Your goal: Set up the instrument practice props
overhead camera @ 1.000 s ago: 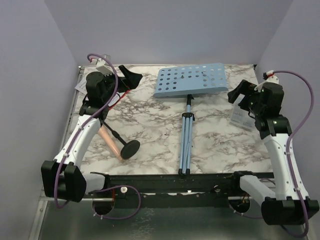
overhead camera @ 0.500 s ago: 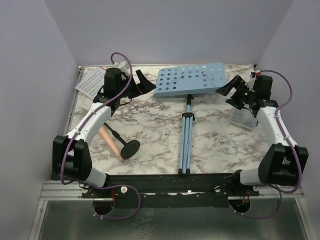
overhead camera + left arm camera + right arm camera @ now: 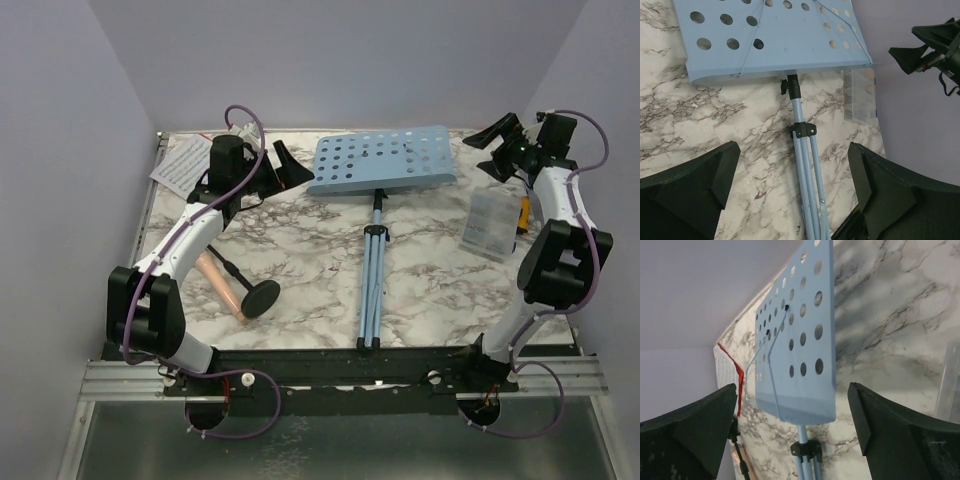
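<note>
I have both tools spread wide, with nothing between their fingers. The left tool (image 3: 792,150) hangs above the tabletop (image 3: 310,250) just left of the music stand (image 3: 380,160) and points across it. In its wrist camera the stand's blue pole runs down between the two black fingers, clear of both. The right tool (image 3: 791,389) is raised in the far-right corner, close to the wall. It faces back along the tabletop toward the stand's perforated desk without touching it.

The music stand lies on the marble surface in the middle. Its light blue desk is toward the far edge, and its tripod legs are folded together and point at the near edge.

The microphone (image 3: 220,288) lies tipped over on the left side, below the left arm. Its pinkish-beige body is just beside its own black round base.

The white sheet music (image 3: 180,163) sits in the far-left corner. The red sheet (image 3: 731,362) shows only as a thin red edge next to it in the right wrist view. From overhead the left arm covers most of it, so I cannot tell how it lies.

A small clear box (image 3: 490,225) rests on the right side near the right arm, well apart from the stand's pole.
</note>
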Controlling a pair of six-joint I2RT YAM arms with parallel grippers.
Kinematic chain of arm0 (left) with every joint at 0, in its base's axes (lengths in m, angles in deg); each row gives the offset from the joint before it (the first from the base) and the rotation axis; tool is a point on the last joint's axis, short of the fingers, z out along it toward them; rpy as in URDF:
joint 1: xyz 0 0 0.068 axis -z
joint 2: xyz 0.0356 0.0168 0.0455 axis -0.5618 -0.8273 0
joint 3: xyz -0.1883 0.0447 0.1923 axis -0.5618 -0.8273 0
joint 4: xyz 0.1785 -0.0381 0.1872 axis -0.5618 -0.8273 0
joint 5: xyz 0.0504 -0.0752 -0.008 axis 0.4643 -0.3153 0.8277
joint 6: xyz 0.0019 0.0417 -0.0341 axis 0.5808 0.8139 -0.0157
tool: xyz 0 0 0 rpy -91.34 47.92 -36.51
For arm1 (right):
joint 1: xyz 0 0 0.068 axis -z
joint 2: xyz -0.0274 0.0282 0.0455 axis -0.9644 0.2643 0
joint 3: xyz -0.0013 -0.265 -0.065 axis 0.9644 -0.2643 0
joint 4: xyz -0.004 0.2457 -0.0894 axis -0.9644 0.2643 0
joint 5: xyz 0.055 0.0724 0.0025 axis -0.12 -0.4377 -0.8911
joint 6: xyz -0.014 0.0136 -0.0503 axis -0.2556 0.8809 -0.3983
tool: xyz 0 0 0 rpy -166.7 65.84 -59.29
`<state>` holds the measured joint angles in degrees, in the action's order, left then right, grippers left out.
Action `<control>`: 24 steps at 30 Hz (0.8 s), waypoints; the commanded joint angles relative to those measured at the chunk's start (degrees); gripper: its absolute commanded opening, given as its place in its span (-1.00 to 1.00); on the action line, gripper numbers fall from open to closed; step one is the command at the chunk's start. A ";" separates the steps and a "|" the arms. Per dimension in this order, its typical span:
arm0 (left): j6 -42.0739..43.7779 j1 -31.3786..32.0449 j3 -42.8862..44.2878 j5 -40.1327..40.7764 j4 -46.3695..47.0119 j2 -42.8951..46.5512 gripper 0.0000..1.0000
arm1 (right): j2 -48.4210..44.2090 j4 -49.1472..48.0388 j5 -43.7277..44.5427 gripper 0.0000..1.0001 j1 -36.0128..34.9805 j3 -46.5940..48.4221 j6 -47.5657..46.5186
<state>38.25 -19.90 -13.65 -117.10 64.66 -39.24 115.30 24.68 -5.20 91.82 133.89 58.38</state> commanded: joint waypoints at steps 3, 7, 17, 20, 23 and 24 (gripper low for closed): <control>-1.29 0.13 1.84 -3.52 0.37 1.64 0.98 | 14.39 3.82 -8.70 0.99 0.08 10.19 -6.78; -2.40 0.13 1.62 -5.30 1.56 1.18 0.98 | 20.45 4.05 -12.63 0.97 0.04 14.18 -6.77; -5.25 0.13 0.22 -9.76 6.40 0.10 0.98 | 28.27 -1.48 -24.22 0.75 -3.06 15.76 -2.49; -5.96 0.13 0.08 -10.20 6.75 -0.69 0.98 | 29.55 -4.54 -25.83 0.70 -3.78 16.28 0.11; -6.07 0.13 0.08 -10.41 6.97 -1.13 0.98 | 31.93 -7.48 -29.22 0.51 -3.85 17.77 3.57; -5.96 0.13 0.01 -10.33 6.93 -1.17 0.98 | 32.93 -7.48 -29.85 0.42 -3.87 18.59 3.97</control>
<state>33.20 -19.90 -13.39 -125.23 69.64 -39.43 144.59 21.92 -28.59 87.97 148.79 57.90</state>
